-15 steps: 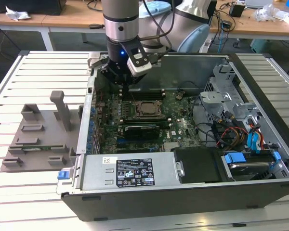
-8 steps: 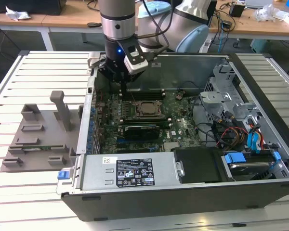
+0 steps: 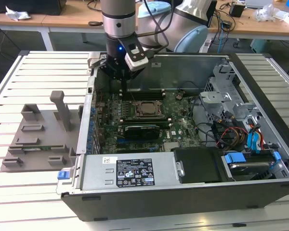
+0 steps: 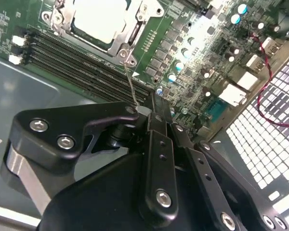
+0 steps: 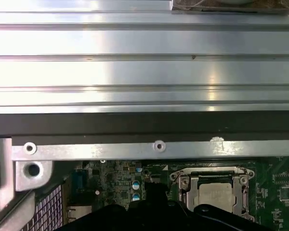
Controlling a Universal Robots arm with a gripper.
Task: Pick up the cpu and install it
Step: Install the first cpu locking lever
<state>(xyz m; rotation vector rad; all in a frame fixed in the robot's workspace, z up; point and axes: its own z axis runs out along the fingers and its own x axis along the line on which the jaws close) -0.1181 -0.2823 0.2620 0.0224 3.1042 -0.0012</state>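
Apparently mostly done: cpu (image 4: 102, 18) sits in the socket (image 3: 145, 109) on the board (image 3: 183, 127). Gripper (image 4: 143, 109) pinches shut on the thin wire lever (image 4: 131, 85) beside the socket; latching looks unfinished.

You see the cpu (image 4: 97, 18) with a pale silver-grey top, inside a shiny metal socket frame (image 4: 126, 38). The motherboard (image 3: 183, 127) is dark green with small blue-topped capacitors (image 4: 178, 66). At 9 o'clock from the case, a grey plastic holder tray (image 3: 38, 137) lies on the white ribbed counter (image 3: 19, 86). The gripper (image 4: 151, 118) is matte black with silver screws. A red wire (image 4: 266, 72) crosses a perforated white-and-black panel (image 4: 274, 110).
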